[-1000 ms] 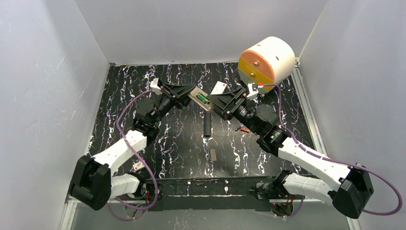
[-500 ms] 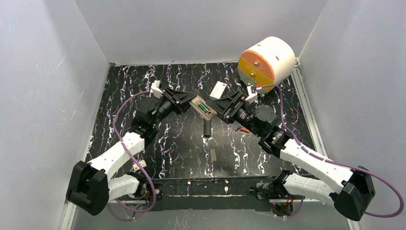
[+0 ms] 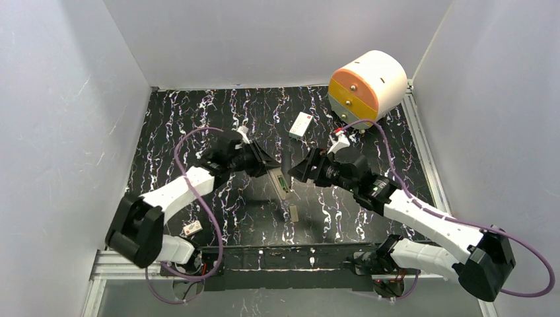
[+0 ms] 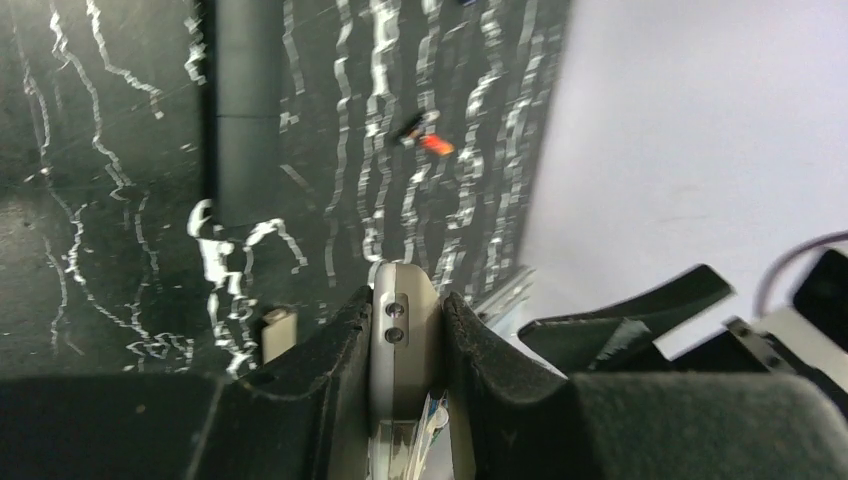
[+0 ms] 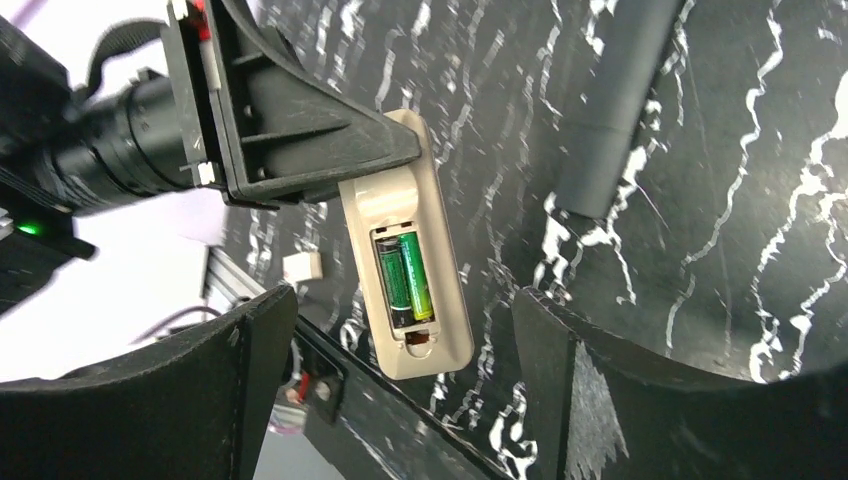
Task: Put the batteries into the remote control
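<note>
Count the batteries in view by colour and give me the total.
Green batteries: 2, side by side in the bay of the remote control
Red battery: 1, lying on the table, blurred in the left wrist view
Total: 3

We see a black table (image 3: 172, 132) veined with white, marble style. Our landmark is a small white box (image 3: 301, 125) with a red mark, lying flat towards the far side. Behind it and to its right, a large white and orange drum (image 3: 368, 84) rests on its side in the far right corner. Well nearer than the box lies a small flat beige piece (image 3: 294, 212). Nearer again and far to the box's left lies a tiny white tag (image 3: 192, 228). The left wrist view adds a long black bar (image 4: 245, 110) and a small red battery (image 4: 432, 143); the box is out of that frame.
</note>
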